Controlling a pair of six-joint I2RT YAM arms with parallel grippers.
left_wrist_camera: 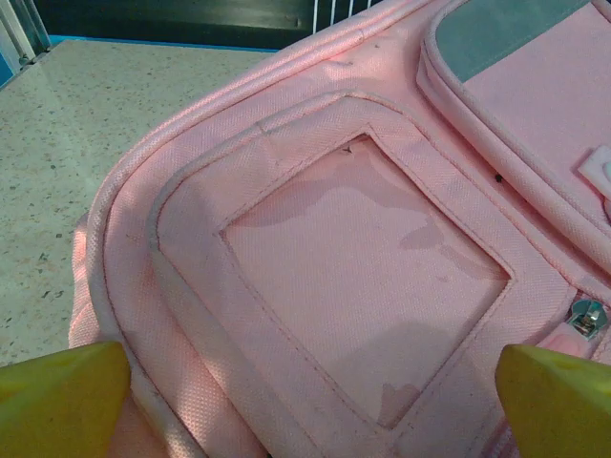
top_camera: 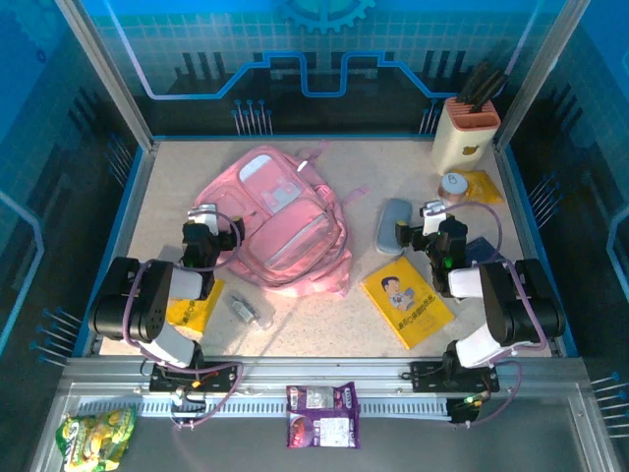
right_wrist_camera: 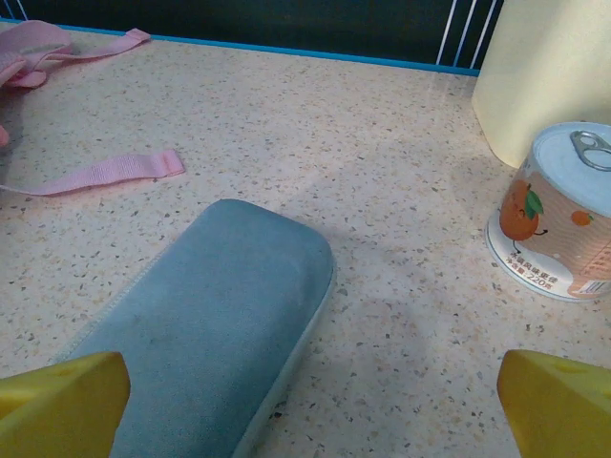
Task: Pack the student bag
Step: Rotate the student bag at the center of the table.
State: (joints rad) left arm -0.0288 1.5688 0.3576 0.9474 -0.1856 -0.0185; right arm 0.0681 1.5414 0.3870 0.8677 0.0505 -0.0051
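The pink student bag point(top_camera: 280, 221) lies flat in the middle of the table, front pockets up. My left gripper point(top_camera: 204, 218) hangs at its left side, open; its yellow fingertips point(left_wrist_camera: 62, 401) stand wide apart over the bag's side panel point(left_wrist_camera: 363, 277) with nothing between them. My right gripper point(top_camera: 425, 218) is open beside the grey pencil case point(top_camera: 394, 225). In the right wrist view the case point(right_wrist_camera: 205, 334) lies by the left fingertip point(right_wrist_camera: 62, 405), with bare table between the fingers. A pink strap point(right_wrist_camera: 105, 172) trails on the table.
A yellow booklet point(top_camera: 406, 295) lies right of the bag. An orange-print can point(right_wrist_camera: 563, 219) and a cream knife block point(top_camera: 464, 133) stand at the back right. A small bottle point(top_camera: 246, 311) and a yellow packet point(top_camera: 192, 305) lie front left. Snack packs point(top_camera: 321, 413) sit on the front ledge.
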